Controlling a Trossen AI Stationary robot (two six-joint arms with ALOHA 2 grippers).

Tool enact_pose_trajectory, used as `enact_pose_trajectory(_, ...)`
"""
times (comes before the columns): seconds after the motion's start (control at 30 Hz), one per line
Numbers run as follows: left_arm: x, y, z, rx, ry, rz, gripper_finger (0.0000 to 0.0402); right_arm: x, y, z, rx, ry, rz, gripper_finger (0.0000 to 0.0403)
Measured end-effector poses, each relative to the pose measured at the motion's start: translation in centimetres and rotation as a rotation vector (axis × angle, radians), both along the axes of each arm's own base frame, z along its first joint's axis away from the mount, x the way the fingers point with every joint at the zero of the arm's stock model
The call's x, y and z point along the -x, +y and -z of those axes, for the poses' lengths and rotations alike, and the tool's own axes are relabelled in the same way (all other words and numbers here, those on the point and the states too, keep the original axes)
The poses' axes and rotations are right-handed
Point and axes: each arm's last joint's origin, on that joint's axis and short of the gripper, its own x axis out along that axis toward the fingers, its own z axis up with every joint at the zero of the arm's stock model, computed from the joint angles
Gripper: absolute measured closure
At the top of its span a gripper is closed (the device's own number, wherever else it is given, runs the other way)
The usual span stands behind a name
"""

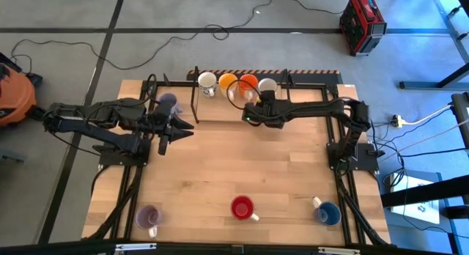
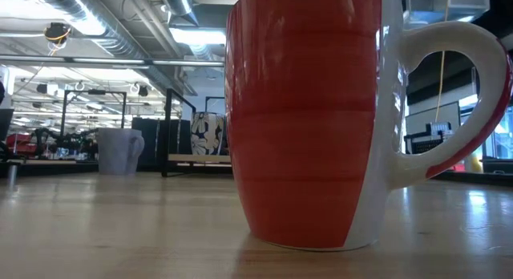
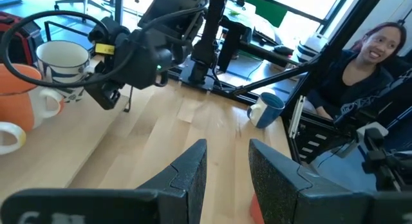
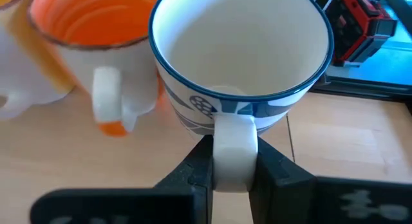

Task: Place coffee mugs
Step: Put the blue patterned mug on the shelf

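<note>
At the back of the desk (image 1: 220, 167), the right end effector (image 4: 234, 161) clamps the handle of the cream mug (image 4: 239, 69) beside the orange-red mug (image 4: 90, 31), while the left end effector (image 3: 226, 166) hovers slightly open, holding nothing.

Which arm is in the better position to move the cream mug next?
The right. Its hand is closed on the handle of the cream mug in the back row, while the left hand is open and apart from it.
</note>
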Motion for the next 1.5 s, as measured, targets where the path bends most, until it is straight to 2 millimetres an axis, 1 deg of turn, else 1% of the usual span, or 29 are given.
enact_pose_trajectory(0.13, 0.0, 0.0, 0.0, 0.000, 0.000, -0.001, 0.0292, 0.0, -0.1, 0.0, 0.010, 0.001, 0.004, 0.0361)
enact_pose_trajectory(0.4, -0.2, 0.0, 0.1, -0.005, 0.005, -0.018, 0.0292, 0.4, -1.4, 0.0, 0.001, 0.003, 0.038, 0.0361)
enact_pose_trajectory(0.5, -0.2, 0.0, 0.1, -0.005, 0.005, -0.018, 0.0292, 0.4, -1.6, 0.0, -0.011, 0.003, 0.035, 0.0361)
enact_pose_trajectory(1.33, -0.2, 0.1, 0.0, -0.011, -0.003, -0.044, 0.0292, -0.2, -1.9, -0.1, 0.029, -0.087, 0.066, 0.0357)
enact_pose_trajectory(1.5, -0.2, 0.1, -0.1, -0.010, -0.010, -0.044, 0.0292, -0.3, -1.9, 0.3, 0.021, -0.092, 0.075, 0.0356)
